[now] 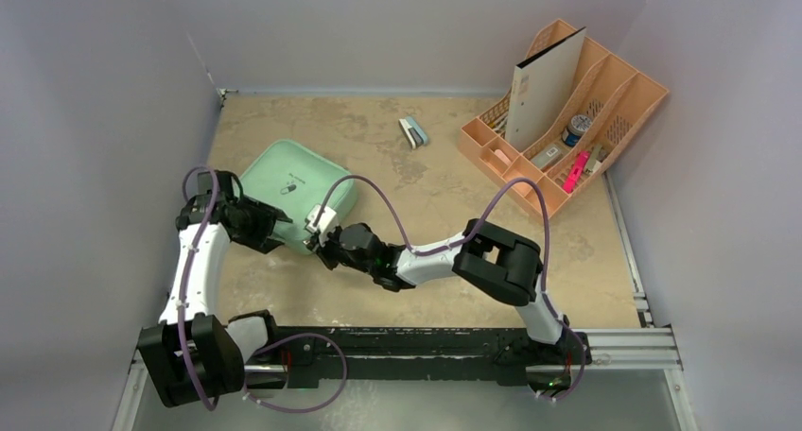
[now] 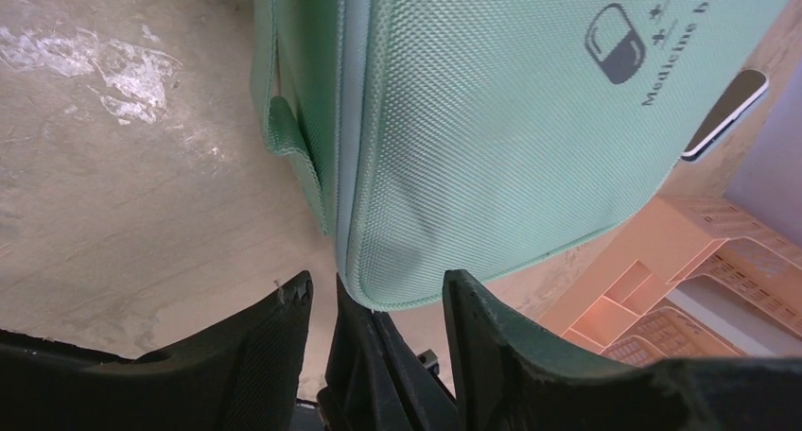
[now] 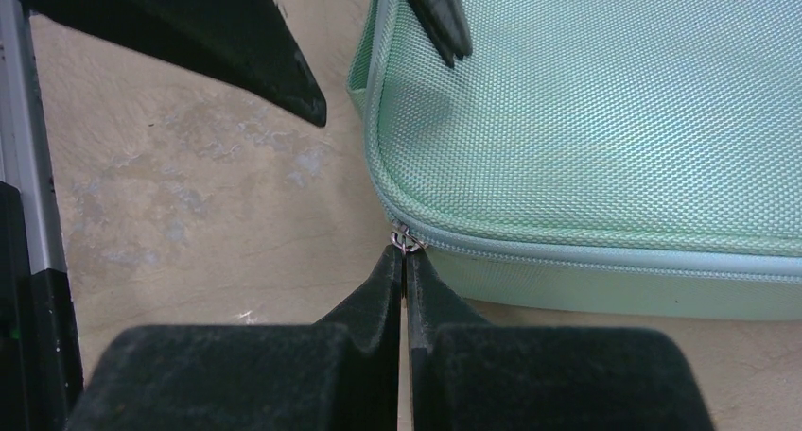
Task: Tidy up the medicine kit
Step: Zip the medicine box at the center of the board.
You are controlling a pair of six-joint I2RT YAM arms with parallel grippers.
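Note:
The mint-green medicine kit (image 1: 295, 187) lies closed on the table at the left, with its dark capsule logo (image 2: 615, 43) on top. My right gripper (image 1: 318, 242) is at the kit's near corner. Its fingertips are shut on the small metal zipper pull (image 3: 407, 243), and the zipper line (image 3: 605, 254) runs off to the right. My left gripper (image 1: 277, 229) is open and straddles the kit's near-left edge (image 2: 378, 299). In the right wrist view one of its fingers (image 3: 437, 15) is over the lid and the other (image 3: 255, 48) is over the table beside the kit.
A peach-orange slotted organizer (image 1: 624, 110) stands at the back right with a white binder (image 1: 544, 86) and small items in it. A small white and teal object (image 1: 412, 131) lies at the back centre. Grey walls close in on the left, back and right. A metal rail (image 1: 624, 341) runs along the near edge.

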